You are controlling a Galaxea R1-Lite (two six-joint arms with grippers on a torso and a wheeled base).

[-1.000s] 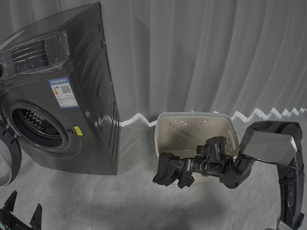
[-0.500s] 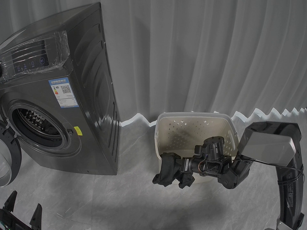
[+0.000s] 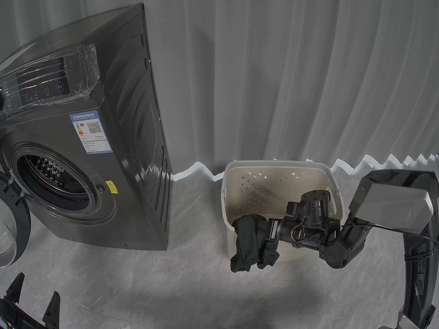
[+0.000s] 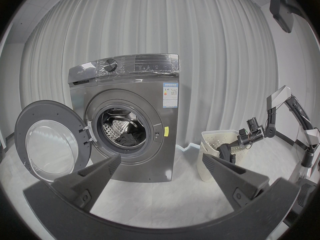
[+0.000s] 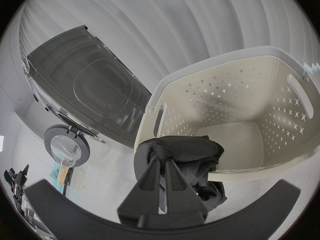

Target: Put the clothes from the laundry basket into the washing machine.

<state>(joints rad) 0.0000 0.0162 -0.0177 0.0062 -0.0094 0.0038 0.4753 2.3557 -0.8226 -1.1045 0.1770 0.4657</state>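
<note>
"Head view first: how many garments?"
"1 dark garment, bunched up. It hangs at the near left corner of the laundry basket, with its lower end outside the wall and above the floor. Touching the rim or not, cannot tell."
"Who has it?"
"The right gripper. In the right wrist view its 2 fingers are pressed close together, with a fold of the cloth pinched between them."
"And the other one?"
"The left gripper sits low, well apart from the basket and facing the machine. Its 2 fingers are spread wide."
"Machines and baskets, count?"
"1 washing machine, to the left of the basket. Its 1 round door is swung open to the side. 1 basket, pale, with star-punched walls and 2 handle slots. It stands upright on the floor near the curtain."
"Anything in the drum?"
"1 dark heap of clothing at the bottom, seen in the left wrist view. How many pieces, cannot tell."
</note>
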